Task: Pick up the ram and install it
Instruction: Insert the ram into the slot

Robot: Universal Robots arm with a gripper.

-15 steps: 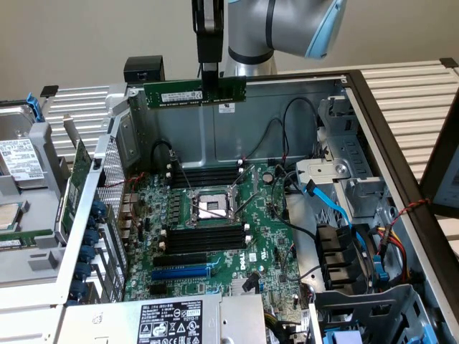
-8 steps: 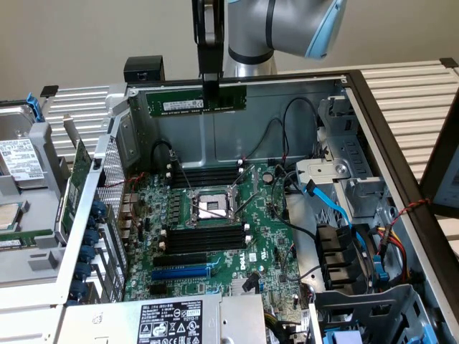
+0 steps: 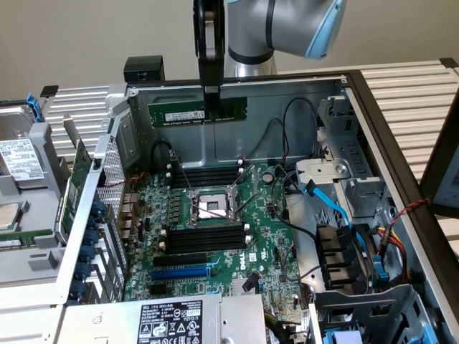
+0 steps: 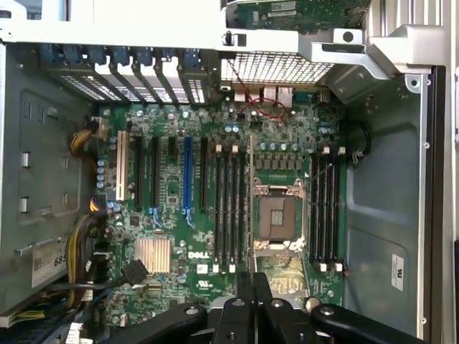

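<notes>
arm (image 3: pixel 287 29) cropped above, ram (image 3: pixel 179 113) print seemingly illegible

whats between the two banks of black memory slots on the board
The CPU socket, between one slot bank and the other slot bank; clear in the exterior view.

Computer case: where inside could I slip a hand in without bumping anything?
The bare grey metal between the outer memory slots and the case rim is free. Crowded: the motherboard, with the gripper holding the ram above it, and the cabled drive bays.
</notes>
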